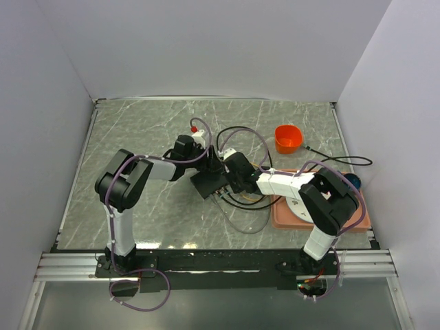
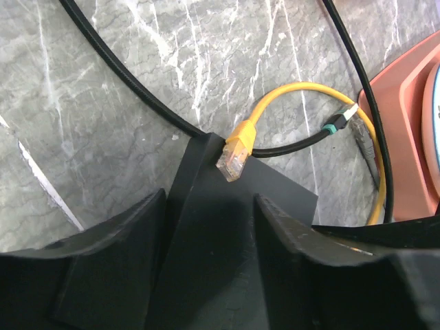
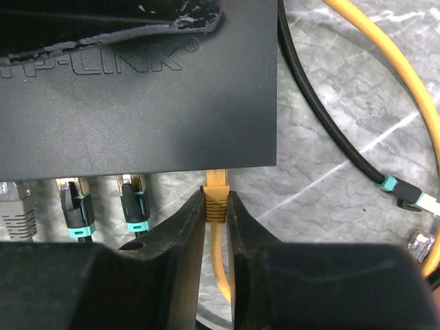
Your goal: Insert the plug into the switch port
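Evidently plug seated, switch 6 o'clock edge; right gripper flanked plug, left gripper straddled switch, clamping indeterminate; next: straight withdrawal.

Overhead camera looks down; both wrist cameras closely face the switch.

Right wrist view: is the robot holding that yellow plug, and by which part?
The right gripper brackets the yellow plug at its boot, just outside the switch; whether it actually pinches cannot be told.
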